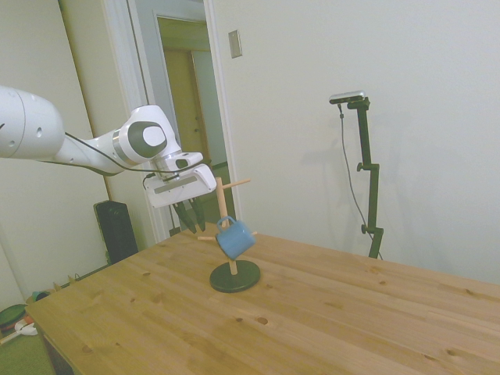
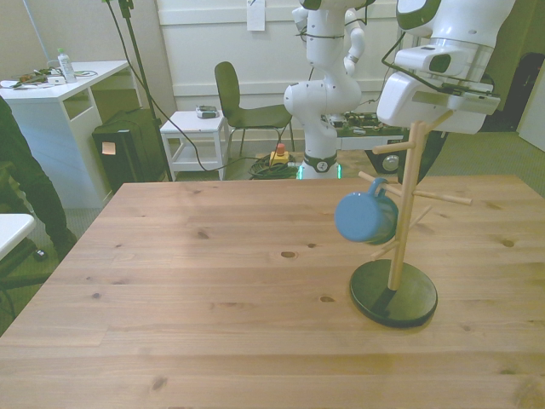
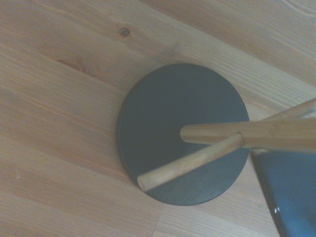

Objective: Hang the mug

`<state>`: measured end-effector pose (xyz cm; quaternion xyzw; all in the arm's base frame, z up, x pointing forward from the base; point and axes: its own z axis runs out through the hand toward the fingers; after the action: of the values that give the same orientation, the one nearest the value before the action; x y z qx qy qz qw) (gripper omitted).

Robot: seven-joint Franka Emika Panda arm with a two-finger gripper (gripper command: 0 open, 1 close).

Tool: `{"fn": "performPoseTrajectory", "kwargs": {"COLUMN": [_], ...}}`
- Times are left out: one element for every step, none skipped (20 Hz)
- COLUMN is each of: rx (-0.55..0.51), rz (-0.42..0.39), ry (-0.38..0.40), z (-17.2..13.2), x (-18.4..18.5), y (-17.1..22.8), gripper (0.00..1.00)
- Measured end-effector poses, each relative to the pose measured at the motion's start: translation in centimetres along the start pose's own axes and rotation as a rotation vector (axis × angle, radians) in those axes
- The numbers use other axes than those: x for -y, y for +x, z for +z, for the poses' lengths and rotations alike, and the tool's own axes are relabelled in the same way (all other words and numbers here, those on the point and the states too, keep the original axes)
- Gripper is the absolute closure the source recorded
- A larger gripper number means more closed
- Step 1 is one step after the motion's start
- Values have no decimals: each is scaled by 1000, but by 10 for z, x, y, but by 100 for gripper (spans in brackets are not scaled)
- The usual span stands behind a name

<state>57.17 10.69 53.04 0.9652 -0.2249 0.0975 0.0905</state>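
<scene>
The mug (image 1: 234, 238) hangs by its blue loop handle on one of the lower pegs of a wooden mug tree (image 1: 224, 209), clear of the table (image 1: 328, 312) and tilted so that its body leans out and down from the post. In the front view the mug (image 2: 365, 216) shows its blue side and sits on the front view's left of the post (image 2: 404, 213), with the handle hooked over a short peg near the middle of the post's height. Nothing holds it but the peg.

The tree stands upright on a round dark base (image 2: 394, 293) that lies flat on the table. More pegs stick out higher up and on the other side, all bare. From the wrist camera the base (image 3: 163, 123) fills the middle, with the post and a peg crossing it and a blue edge of the mug (image 3: 291, 192) at the corner.

The gripper (image 1: 191, 216) hovers just behind the top of the tree, apart from the mug, its dark fingers pointing down. They look close together, but whether they are apart or together cannot be told for sure.
</scene>
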Motion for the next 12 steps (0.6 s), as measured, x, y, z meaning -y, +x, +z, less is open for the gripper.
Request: {"fn": "performPoseTrajectory", "kwargs": {"rx": [-1, -3, -6, -10, -14, -18, -20, -21, -23, -17, -11, 0], "rz": [0, 1, 2, 4, 8, 14, 24, 40, 63, 89, 117, 145], "ry": [1, 2, 5, 8, 13, 17, 26, 38, 51, 67, 85, 102], "z": [-1, -2, -3, -5, -7, -9, -11, -14, -17, -18, -19, -17], "x": [0, -1, -2, -4, -7, -11, -17, -23, -30, -39, -48, -57], "y": [0, 0, -1, -2, -3, -5, -8, -11, -14, -19, -25, -32], "gripper": [0, 0, 0, 0, 0, 0, 0, 0, 0, 0, 0, 0]}}
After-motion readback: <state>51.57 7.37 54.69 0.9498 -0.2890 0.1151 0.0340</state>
